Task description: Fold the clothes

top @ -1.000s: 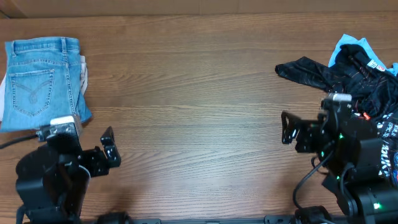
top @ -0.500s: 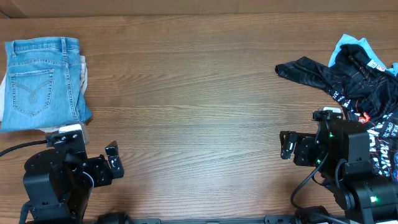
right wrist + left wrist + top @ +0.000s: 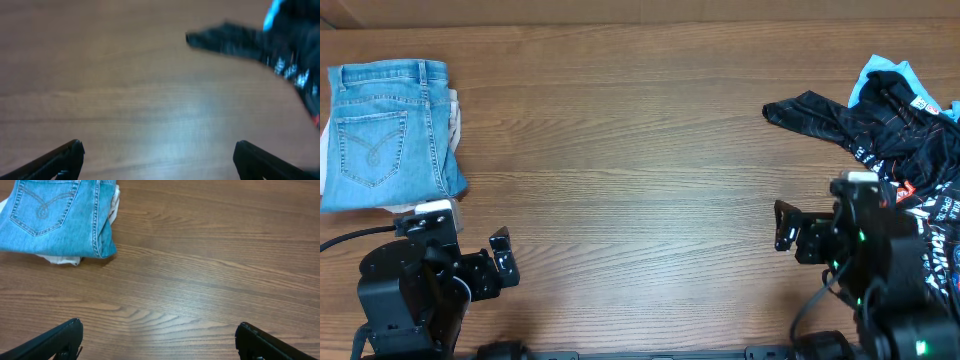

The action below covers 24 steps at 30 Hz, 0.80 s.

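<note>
The clothes, light-blue denim jeans (image 3: 390, 130), lie folded in a neat rectangle at the table's far left, a stitched back pocket facing up. In the left wrist view the jeans (image 3: 55, 220) fill the upper left corner. My left gripper (image 3: 503, 260) hangs open near the front edge, below and right of the jeans, with nothing between its fingers (image 3: 60, 340). My right gripper (image 3: 783, 226) is also open and empty, just left of the black garment pile. Through the blurred right wrist view, only bare wood shows between the right gripper's (image 3: 157, 160) jaws.
A pale beige garment (image 3: 455, 112) peeks out from under the jeans, seen also in the left wrist view (image 3: 60, 259). A crumpled black printed jersey (image 3: 890, 130) and a light-blue cloth (image 3: 880, 75) lie at the far right. Wooden table (image 3: 640, 170) spans the middle.
Both arms pulled back toward the front edge. The left then stayed still; the right has since shifted slightly up again. Both grippers stayed open. The garments have not moved.
</note>
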Each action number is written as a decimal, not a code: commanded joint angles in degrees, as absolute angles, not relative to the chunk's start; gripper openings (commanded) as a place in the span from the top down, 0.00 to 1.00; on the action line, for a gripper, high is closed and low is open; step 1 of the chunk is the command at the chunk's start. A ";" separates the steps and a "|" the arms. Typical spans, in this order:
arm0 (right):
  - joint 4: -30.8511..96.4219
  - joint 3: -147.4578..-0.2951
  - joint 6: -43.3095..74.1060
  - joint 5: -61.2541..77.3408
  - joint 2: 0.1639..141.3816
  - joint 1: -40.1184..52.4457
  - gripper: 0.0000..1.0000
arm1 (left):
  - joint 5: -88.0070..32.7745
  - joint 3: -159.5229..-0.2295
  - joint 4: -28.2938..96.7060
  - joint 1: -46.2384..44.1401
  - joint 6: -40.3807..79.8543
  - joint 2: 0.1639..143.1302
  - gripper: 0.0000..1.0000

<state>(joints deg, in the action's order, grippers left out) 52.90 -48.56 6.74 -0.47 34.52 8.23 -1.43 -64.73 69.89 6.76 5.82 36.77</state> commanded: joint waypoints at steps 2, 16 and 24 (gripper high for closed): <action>45.56 -39.72 2.90 -1.26 23.73 7.79 0.00 | -1.06 -64.31 69.87 6.63 5.15 36.73 0.00; 11.94 -10.22 1.83 -0.12 2.33 7.31 0.00 | -1.06 -64.31 69.87 6.63 5.15 36.73 0.00; 1.04 -1.02 -0.47 0.10 0.12 6.24 0.00 | -1.06 -64.31 69.87 6.63 5.13 36.73 0.00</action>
